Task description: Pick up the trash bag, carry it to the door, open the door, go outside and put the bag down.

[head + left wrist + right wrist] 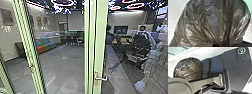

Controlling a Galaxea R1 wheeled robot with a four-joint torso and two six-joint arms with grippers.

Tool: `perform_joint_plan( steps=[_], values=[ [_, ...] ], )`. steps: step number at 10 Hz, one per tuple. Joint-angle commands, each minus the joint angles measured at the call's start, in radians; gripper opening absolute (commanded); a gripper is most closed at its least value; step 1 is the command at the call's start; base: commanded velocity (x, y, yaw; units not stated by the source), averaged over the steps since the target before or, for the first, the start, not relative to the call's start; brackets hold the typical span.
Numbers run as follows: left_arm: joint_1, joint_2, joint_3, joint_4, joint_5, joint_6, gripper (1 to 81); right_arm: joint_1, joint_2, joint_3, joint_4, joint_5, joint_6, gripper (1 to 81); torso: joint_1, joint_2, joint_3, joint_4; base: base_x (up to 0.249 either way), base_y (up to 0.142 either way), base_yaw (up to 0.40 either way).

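Observation:
A glass door with a pale green frame point(101, 45) stands in front in the head view, its metal lever handle point(101, 78) low on the frame. In the left wrist view the dark, shiny trash bag point(211, 23) looms large, its folds drawing together toward my left gripper point(216, 45), which is shut on it. The bag point(189, 68) also appears in the right wrist view as a rounded bundle beside the robot's dark plate. How the right gripper's fingers stand cannot be made out.
More pale green frame posts point(30, 50) rise on the left. Through the glass are a coloured sofa point(40, 48), a grey floor point(60, 65), a wall screen point(121, 30), a person point(142, 28) and a black chair point(142, 42) at the right.

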State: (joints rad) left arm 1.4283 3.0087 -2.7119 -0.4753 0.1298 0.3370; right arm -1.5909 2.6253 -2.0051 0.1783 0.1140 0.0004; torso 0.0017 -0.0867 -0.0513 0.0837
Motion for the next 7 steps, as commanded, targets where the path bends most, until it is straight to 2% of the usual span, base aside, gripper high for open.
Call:
perform_joint_plan(
  steps=[1, 2, 7],
  values=[
    [-0.071, -0.003, 0.003, -0.011, 0.063, 0.004, 1.0, 0.061, -0.067, 0.117, 0.006, -0.036, 0.003, 81.1, 0.000, 0.000, 0.000, 0.000, 0.122, 0.000, 0.000],
    [-0.071, -0.003, 0.003, -0.011, 0.063, 0.004, 1.0, 0.062, -0.092, 0.148, 0.006, -0.033, 0.003, 81.1, 0.000, 0.000, 0.000, 0.000, 0.120, 0.000, 0.000],
    [-0.071, 0.003, 0.003, -0.011, 0.063, 0.004, 1.0, 0.048, -0.374, 0.475, 0.036, 0.070, 0.001, 81.1, 0.001, 0.001, 0.000, 0.000, 0.000, 0.000, 0.000]
  ],
)
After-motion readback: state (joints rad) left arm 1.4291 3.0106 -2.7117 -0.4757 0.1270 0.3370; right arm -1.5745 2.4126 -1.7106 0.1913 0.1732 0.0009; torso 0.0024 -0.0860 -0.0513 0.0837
